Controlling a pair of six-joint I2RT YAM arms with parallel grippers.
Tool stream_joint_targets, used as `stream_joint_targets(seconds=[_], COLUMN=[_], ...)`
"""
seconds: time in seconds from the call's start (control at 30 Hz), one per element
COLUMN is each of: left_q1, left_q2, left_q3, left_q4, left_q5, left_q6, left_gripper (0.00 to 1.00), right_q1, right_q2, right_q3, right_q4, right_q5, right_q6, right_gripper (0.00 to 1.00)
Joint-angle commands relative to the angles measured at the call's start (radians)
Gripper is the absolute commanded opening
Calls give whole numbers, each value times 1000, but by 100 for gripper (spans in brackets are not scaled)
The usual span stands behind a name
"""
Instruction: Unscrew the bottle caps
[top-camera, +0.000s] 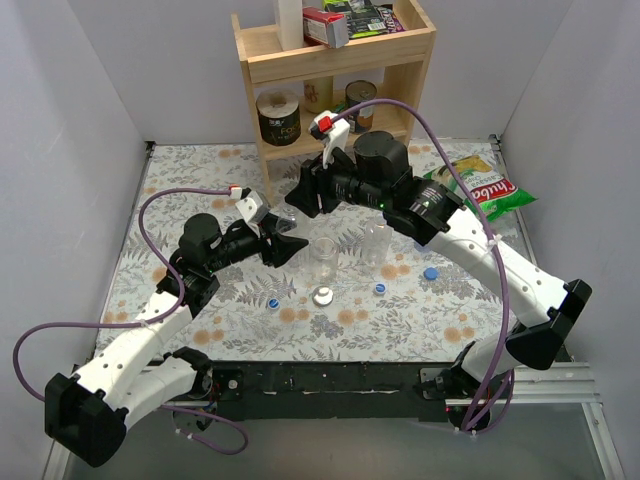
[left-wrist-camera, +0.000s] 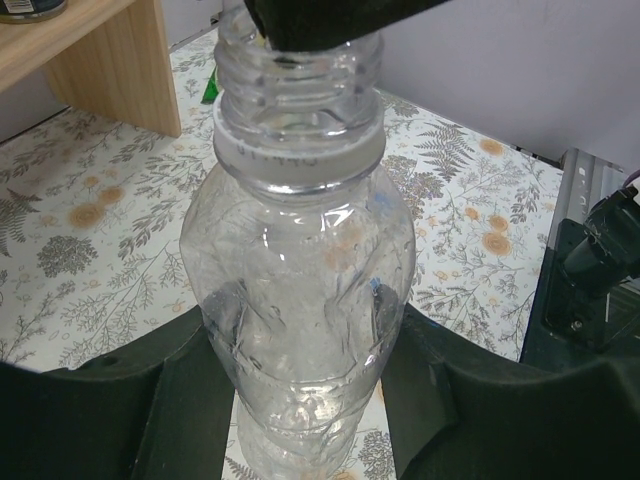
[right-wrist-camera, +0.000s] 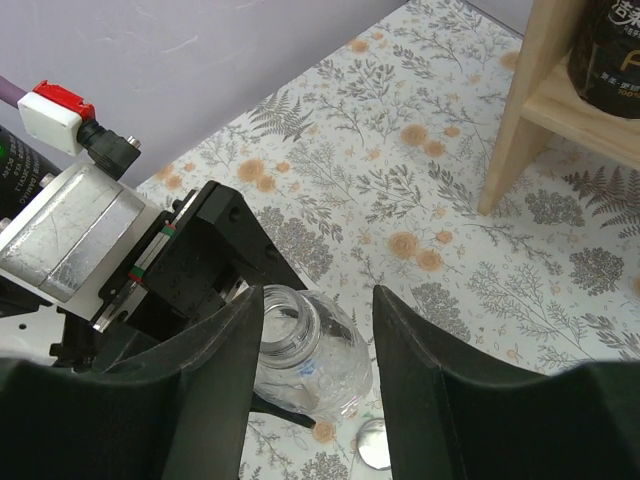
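My left gripper is shut on a colourless crinkly bottle, gripping its body. The bottle's threaded neck is bare, with no cap on it. My right gripper is open and empty, its fingers on either side of the bottle's open mouth. A wide-mouthed bottle and another clear bottle stand uncapped mid-table. Three blue caps and a silver disc cap lie on the floral cloth.
A wooden shelf stands at the back with tin cans and a yellow bottle. A chips bag lies at the back right. Grey walls close in left and right.
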Motion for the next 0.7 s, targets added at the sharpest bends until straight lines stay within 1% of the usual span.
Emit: stream_joint_targets(seconds=[0.0, 0.17, 0.43, 0.6, 0.67], left_q1=[-9, -12, -14, -19, -19], left_q2=[-7, 0, -7, -9, -9], left_q3=[15, 20, 20, 18, 17], left_q4=[11, 4, 4, 4, 4], left_q5=[3, -3, 1, 0, -3], left_q6=[14, 17, 19, 20, 20], left_gripper=[36, 35, 35, 36, 35], right_q1=[44, 50, 44, 43, 44], right_q2=[11, -3, -63, -127, -121], right_q3=[36, 15, -10, -111, -108], right_q4=[-4, 29, 83, 174, 163], right_q5=[-5, -7, 72, 111, 107], right_q6=[-14, 3, 64, 90, 86], right_gripper=[55, 56, 56, 54, 54])
